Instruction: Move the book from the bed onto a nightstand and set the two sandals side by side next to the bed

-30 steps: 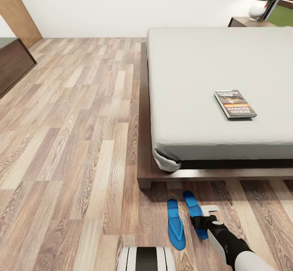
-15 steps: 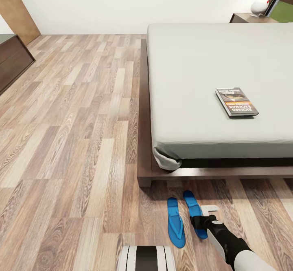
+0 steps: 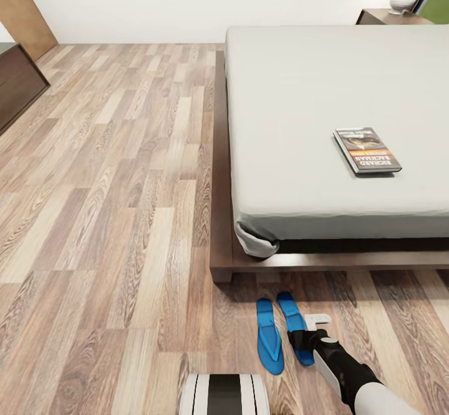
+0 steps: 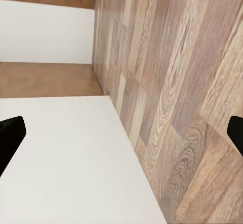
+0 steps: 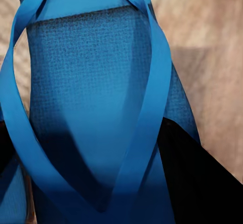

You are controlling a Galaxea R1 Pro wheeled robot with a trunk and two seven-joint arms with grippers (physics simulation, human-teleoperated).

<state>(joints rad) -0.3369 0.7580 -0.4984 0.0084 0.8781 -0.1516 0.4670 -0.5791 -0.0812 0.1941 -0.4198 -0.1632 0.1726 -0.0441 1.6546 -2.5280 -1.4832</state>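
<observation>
Both sandals lie on the floor (image 3: 112,215) by the foot of the bed (image 3: 324,103): left sandal (image 3: 269,335) and right sandal (image 3: 293,321) are parallel, just apart. Right gripper (image 3: 310,334) sits low over the right sandal's strap; whether it grips can't be told. Left gripper (image 4: 121,133) is spread open, empty. Book (image 3: 366,150) is on the mattress, untouched. Advice: let go cleanly and lift straight up so the pair stays aligned.

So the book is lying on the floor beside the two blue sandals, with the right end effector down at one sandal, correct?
Not quite. The head view shows the book lying on the bed. The two blue sandals are on the floor, with the right end effector down at one.
</observation>
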